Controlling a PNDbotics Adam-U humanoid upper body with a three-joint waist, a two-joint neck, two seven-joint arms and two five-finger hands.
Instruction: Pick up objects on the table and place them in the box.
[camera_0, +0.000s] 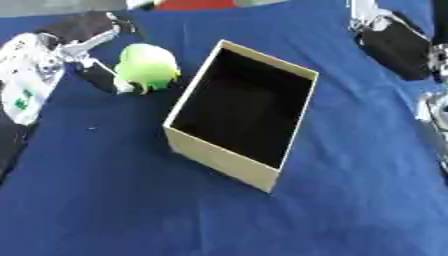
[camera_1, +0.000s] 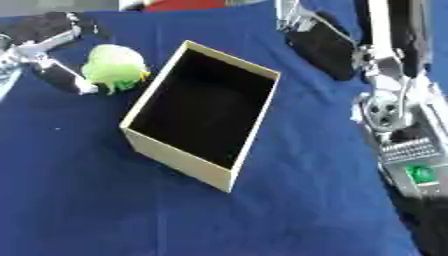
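One open box (camera_0: 241, 114) with a dark inside on the blue surface (camera_0: 114, 210), one green toy (camera_0: 145, 66) just left of it, left hand (camera_0: 87, 45) with fingers open at the toy, right hand (camera_1: 319, 42) beyond the box's far right, fingers hard to make out

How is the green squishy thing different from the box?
The green thing is rounded and bright lime; the box has straight tan walls, sharp corners and a dark inside. The green thing looks much smaller than the box. The left hand has its fingers open at the green thing, while nothing touches the box. The box is open on top and looks empty. Both are on the blue cloth, side by side.
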